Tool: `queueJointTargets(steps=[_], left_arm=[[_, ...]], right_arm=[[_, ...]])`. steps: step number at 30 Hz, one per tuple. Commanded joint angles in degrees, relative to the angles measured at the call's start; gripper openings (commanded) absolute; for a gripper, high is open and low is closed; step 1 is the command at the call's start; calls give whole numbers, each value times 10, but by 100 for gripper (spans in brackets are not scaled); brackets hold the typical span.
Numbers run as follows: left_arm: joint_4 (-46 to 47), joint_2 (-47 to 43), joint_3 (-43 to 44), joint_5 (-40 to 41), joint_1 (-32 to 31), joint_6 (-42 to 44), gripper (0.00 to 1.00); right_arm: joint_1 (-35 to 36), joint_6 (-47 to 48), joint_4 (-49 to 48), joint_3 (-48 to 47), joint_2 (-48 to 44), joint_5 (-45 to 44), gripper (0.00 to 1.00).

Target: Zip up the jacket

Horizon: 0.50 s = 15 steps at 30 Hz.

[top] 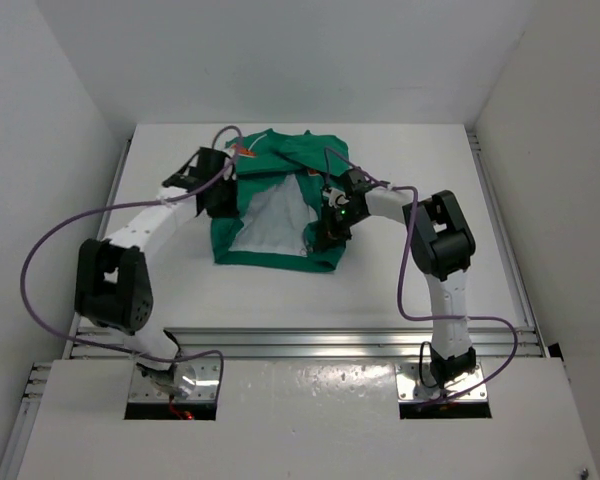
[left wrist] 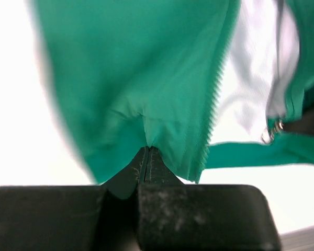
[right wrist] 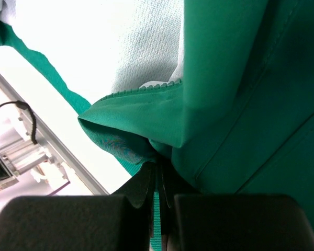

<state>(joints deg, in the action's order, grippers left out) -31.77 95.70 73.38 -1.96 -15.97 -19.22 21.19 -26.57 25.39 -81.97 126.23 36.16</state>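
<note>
White walls (top: 60, 100) close in a pale counter (top: 400, 285). The jacket (top: 280, 165) lies on it spread open, with whitish lining (top: 275, 215) showing between the two green front panels. From above, the left end effector (top: 218, 192) sits on the panel at its own side of the opening. The right end effector (top: 327, 230) sits on the opposite panel, nearer the hem, and the lining lies between the two.

On the left wrist camera, the left end effector has its fingers pressed fully together on a small tuck of green cloth at the panel's edge. Just to the right of that pinch runs a row of zipper teeth (left wrist: 215, 99). Farther right, past the lining, hangs a small metal piece (left wrist: 270, 135), probably the slider, though blur makes that uncertain.

On the right wrist camera, the right end effector is likewise shut tight, on a folded bunch of green fabric. A toothed edge runs just above its tips, and a metal rail (right wrist: 52, 144) lies off to its left.

The step in hand looks like pulling the left front edge outward to lay that panel open. Done well, the left hold would travel outward slowly, with the hem ends level and the cloth low and lightly taut, so the panel ends up flat. The left pinch looks shallow and may slip under a hard pull. The right hold bunches the fabric and may need a cleaner regrip near the zipper's end.
</note>
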Motion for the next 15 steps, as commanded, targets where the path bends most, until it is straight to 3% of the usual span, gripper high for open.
queueJointTargets(steps=[1, 10, 15], left_arm=[[0, -58, -17, 20, 44, 30, 0], [15, -95, -132, 66, 129, 117, 0], [42, -155, -185, 8, 129, 184, 0]], right_arm=[[-7, 27, 34, -1, -26, -49, 0], [-51, 73, 84, -9, -50, -58, 0], [-80, 99, 103, -10, -62, -59, 0]])
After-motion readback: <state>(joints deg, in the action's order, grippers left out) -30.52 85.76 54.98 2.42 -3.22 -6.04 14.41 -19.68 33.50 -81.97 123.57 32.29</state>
